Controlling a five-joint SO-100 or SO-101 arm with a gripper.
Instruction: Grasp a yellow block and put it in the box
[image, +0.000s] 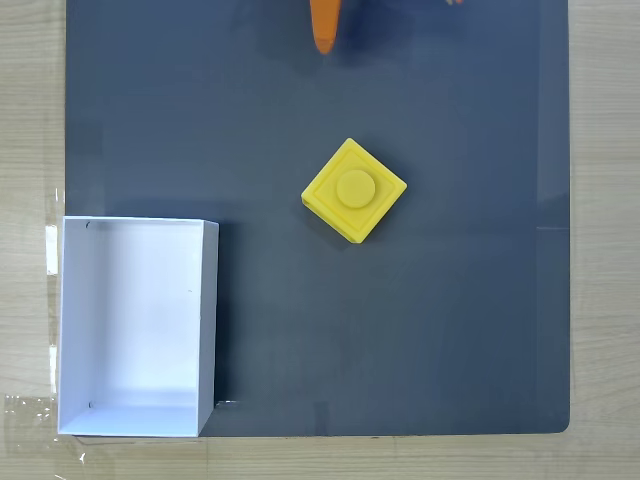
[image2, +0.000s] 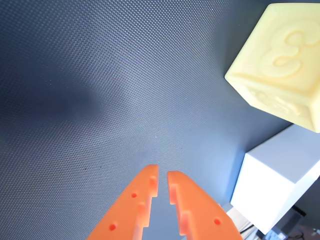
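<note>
- Dark grey mat (image: 450, 330) on a light wood bench (image: 30, 120); nothing else on the mat but the task things.
- Block (image: 354, 190) sits mid-mat in the fixed view, stud up, turned diamond-wise to the mat edges. Clear mat all round it.
- Box (image: 207, 320) at the lower left corner of the mat in the fixed view, open top, white inside, nothing in it. Well apart from the block.
- Hand (image2: 162, 175) in the wrist view: two orange fingers nearly closed, thin gap between the tips, nothing held. It hangs over bare mat.
- In the fixed view an orange tip (image: 325, 28) pokes in at the top edge, well apart from the block.
- Wrist view has the block (image2: 280, 60) at upper right, pale, with embossed marks on its faces; the box (image2: 275, 185) shows at lower right.
- Step in hand, as I judge it: the approach, grasp not yet begun.
- To do it well: open the fingers wider than the block before coming down.
- Turn the wrist so the fingers meet two flat opposite sides, not the corners, given the diamond lie.
- Come down centred on the stud and low on the sides, else the block likely twists or slips out.
- Lift clear of the box wall before moving across.
</note>
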